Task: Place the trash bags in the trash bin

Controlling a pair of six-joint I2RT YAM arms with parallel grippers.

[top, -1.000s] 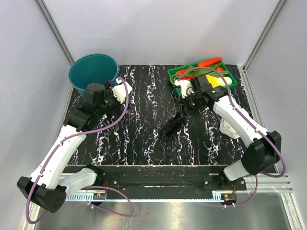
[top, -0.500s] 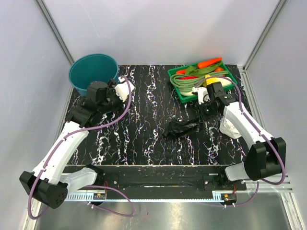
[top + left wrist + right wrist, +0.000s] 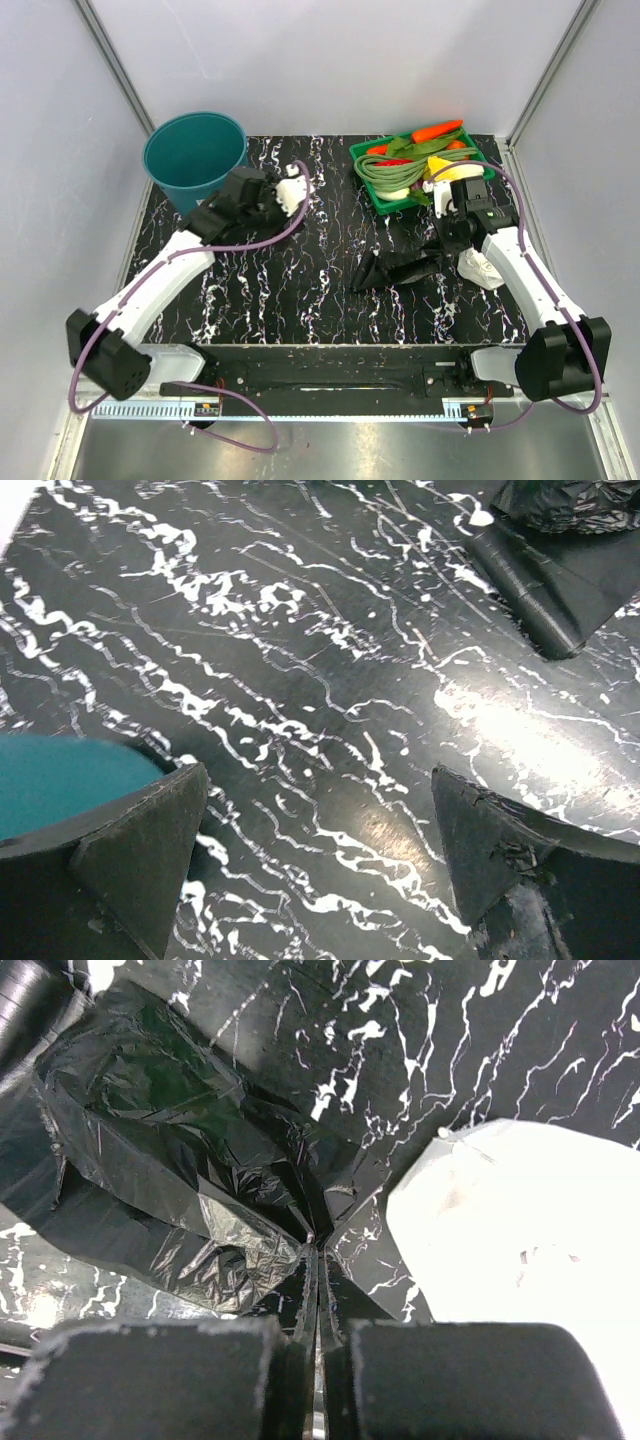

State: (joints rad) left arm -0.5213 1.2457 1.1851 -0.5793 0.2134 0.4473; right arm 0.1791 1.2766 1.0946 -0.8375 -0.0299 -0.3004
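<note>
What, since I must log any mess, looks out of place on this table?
A crumpled black trash bag sprawls mid-table, part of it pinched in the shut right pincer, well away from the upright teal bin. A loose white plastic wad lies beside it. Nothing looks spilled.

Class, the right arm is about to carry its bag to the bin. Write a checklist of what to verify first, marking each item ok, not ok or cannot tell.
1. Right gripper shut on the trash bag: ok, it pinches a fold of film.
2. Bag lifted off the table: not ok, most of it lies on the top.
3. Trash bin upright, mouth open: ok.
4. Path to the bin free: probably not ok, the open left gripper hovers between bag and bin.
5. White wad outside the pinch: cannot tell, it lies right beside the fingers.
</note>
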